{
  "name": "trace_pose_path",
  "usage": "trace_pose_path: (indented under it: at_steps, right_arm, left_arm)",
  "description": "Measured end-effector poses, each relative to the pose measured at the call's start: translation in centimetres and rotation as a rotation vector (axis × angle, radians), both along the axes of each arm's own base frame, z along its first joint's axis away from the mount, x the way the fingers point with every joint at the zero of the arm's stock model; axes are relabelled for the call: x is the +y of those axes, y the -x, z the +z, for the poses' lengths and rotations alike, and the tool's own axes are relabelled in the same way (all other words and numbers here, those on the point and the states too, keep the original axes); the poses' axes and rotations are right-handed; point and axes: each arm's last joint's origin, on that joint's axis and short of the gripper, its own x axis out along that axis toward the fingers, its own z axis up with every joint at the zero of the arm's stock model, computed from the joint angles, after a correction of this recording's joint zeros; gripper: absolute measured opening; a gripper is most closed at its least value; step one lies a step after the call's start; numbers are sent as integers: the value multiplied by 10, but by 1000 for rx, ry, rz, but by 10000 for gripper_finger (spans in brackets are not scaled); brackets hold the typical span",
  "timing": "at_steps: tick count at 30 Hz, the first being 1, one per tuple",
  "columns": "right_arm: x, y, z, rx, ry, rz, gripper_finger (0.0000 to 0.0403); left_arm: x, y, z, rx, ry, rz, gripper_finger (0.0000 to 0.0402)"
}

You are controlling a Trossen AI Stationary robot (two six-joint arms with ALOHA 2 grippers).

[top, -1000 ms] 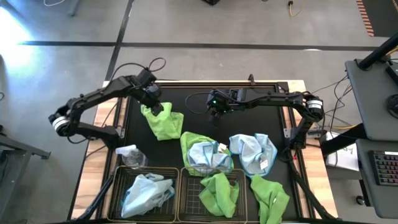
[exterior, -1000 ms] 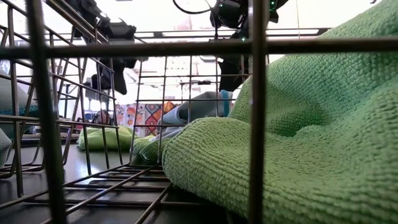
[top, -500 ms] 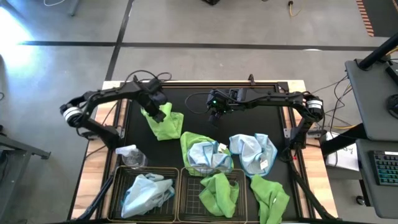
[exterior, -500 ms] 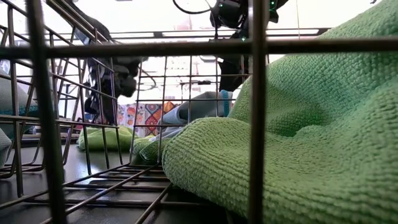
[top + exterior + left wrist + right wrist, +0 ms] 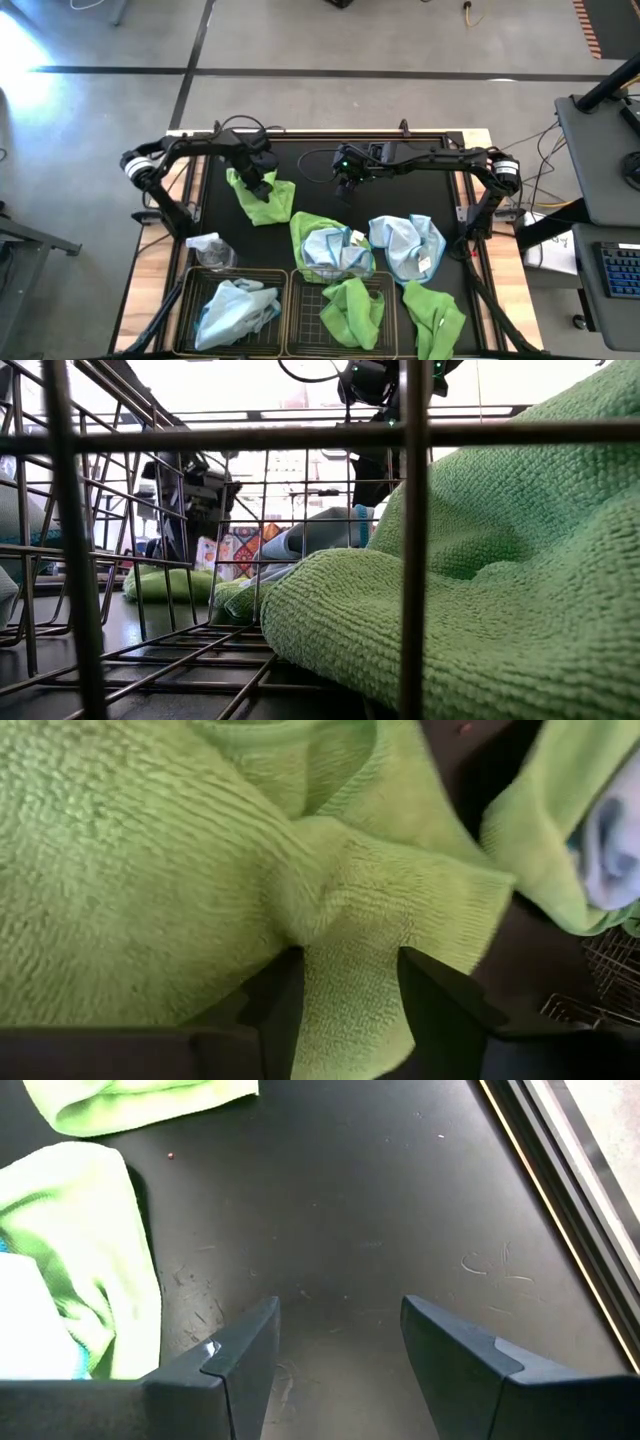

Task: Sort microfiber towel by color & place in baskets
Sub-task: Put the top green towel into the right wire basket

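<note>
You have a large black mat (image 5: 320,170) covering the wooden table, and at its near edge sit two shallow rectangular baskets of thin dark bronze wire mesh: the left basket (image 5: 190,290) holds a crumpled pale blue fuzzy microfiber towel (image 5: 232,310), and the right basket (image 5: 305,320) holds a bunched lime green fuzzy microfiber towel (image 5: 352,310). Just behind the right basket lies a mixed heap (image 5: 330,250), a pale blue cloth nested in a lime green one, and beside it on the mat a second pale blue towel (image 5: 408,245), rumpled, with a small label showing. Another lime green towel (image 5: 433,320) lies at the mat's near right corner. Toward the back left, a lone lime green towel (image 5: 262,200) lies crumpled on the mat; your left gripper (image 5: 258,178) is right on it, fingers spread, a raised fold of the ribbed pile standing between them in the left wrist view (image 5: 345,1010). Your right gripper (image 5: 347,178) hangs over bare mat near the back centre, its fingers (image 5: 240,1360) held apart around nothing. A small clear spray bottle (image 5: 208,248) lies just behind the left basket.
</note>
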Motion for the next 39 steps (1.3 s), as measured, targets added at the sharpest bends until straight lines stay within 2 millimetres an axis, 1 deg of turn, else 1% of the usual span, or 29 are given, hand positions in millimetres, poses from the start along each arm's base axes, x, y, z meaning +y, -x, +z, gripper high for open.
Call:
trace_pose_path:
  at_steps: [4,8,16,18,23,30,36,39]
  right_arm:
    - [0,0,0,0,0,0,206]
    - [0,0,0,0,0,0,206]
    - [0,0,0,-1,0,0,206]
    - [0,0,0,-1,0,0,206]
    - [0,0,0,-2,1,0,206]
    - [0,0,0,-3,2,1,206]
    - [0,0,0,-3,1,1,206]
    - [0,0,0,-2,1,1,206]
  left_arm:
    - [2,-3,-11,21,21,-13,160]
    - [6,-8,-7,-10,-6,-26,167]
    - [5,-13,-11,-6,-10,-34,168]
    - [6,-13,-11,25,-33,-12,167]
    - [10,-10,-10,167,-144,71,166]
    - [11,-9,-11,225,-188,115,166]
    - [17,-4,-12,381,-378,156,166]
    - [17,-3,-12,401,-396,169,166]
